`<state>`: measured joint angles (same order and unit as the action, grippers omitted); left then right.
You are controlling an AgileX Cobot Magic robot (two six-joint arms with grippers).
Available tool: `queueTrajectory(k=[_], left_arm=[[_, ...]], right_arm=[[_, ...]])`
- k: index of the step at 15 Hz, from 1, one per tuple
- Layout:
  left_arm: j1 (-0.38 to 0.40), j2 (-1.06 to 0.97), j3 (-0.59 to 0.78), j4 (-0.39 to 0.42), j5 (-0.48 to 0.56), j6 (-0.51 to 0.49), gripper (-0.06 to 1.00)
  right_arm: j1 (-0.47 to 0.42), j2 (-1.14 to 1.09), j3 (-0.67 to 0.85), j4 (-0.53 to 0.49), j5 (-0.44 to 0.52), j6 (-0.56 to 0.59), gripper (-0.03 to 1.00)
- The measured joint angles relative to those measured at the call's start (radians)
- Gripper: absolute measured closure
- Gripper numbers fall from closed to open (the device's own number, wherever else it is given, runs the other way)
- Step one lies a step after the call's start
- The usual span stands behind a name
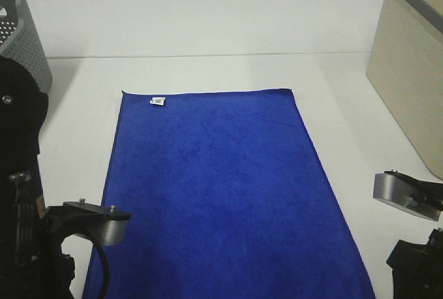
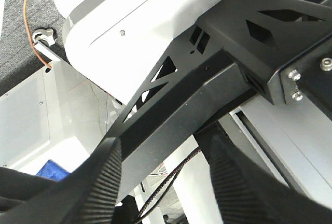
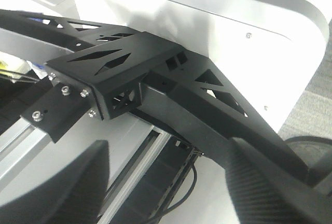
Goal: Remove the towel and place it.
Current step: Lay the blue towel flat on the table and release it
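White tabletop (image 1: 208, 15) carries the towel (image 1: 221, 195), spread flat at centre with its tag (image 1: 158, 101) at the far-left corner. Removal looks not yet begun: left claw (image 2: 162, 141) and right claw (image 3: 168, 146) both gape, empty, at the near corners. Next comes pinching an edge. Bare room lies far, between grey basket (image 1: 21, 29) and beige bin (image 1: 408, 77).

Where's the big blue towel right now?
In the exterior high view the towel lies flat on the white table, between the grey basket at left and the beige bin at right.
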<state>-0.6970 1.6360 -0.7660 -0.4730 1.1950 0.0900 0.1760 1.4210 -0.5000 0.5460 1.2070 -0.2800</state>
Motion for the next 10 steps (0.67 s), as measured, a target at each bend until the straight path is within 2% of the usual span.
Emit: queueTrajectory(k=[5, 8, 10], left_arm=[[0.000, 0.000, 0.000, 0.000, -0.030, -0.032, 0.39], [0.000, 0.000, -0.027, 0.013, -0.022, -0.069, 0.39], [0.000, 0.001, -0.085, 0.064, -0.006, -0.099, 0.39]], right_arm=[[0.000, 0.000, -0.016, -0.036, 0.001, 0.034, 0.29], [0.000, 0.003, -0.139, -0.037, 0.002, 0.035, 0.29], [0.000, 0.004, -0.250, -0.045, 0.003, 0.036, 0.29]])
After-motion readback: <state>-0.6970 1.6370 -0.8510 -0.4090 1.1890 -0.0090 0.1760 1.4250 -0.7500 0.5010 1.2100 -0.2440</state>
